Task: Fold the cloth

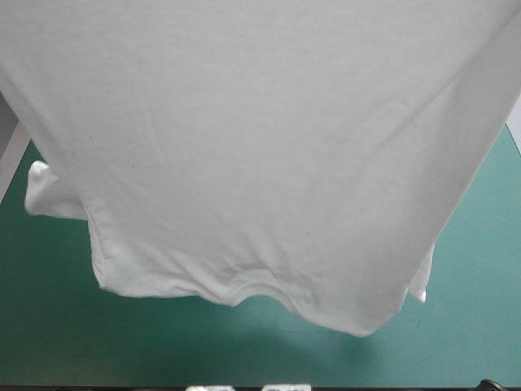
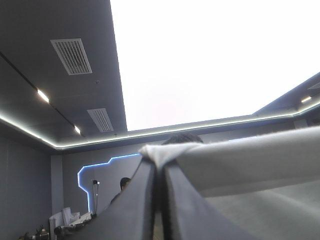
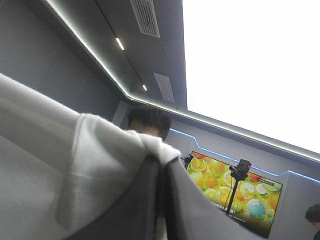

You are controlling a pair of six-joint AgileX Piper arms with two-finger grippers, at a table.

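The white T-shirt (image 1: 260, 147) is the biggest thing here. It is held up in the air over the teal-green surface (image 1: 57, 326) and hangs like a wide curtain, hiding most of the surface behind it. The T-shirt's lowest edge is wavy, and a soft dark shadow (image 1: 277, 336) lies on the cover under it. One sleeve (image 1: 49, 191) sticks out from the T-shirt's side, toward the surface's left edge. The left pincer (image 2: 159, 165) has its two black fingers pressed nearly together, with a little bunch of the T-shirt pinched between the tips. From there the cloth stretches away in a tight band. The right pincer (image 3: 161, 161) is the same: its black fingers squeeze close on a thick fold of the T-shirt, and the cloth drapes down beside one finger.
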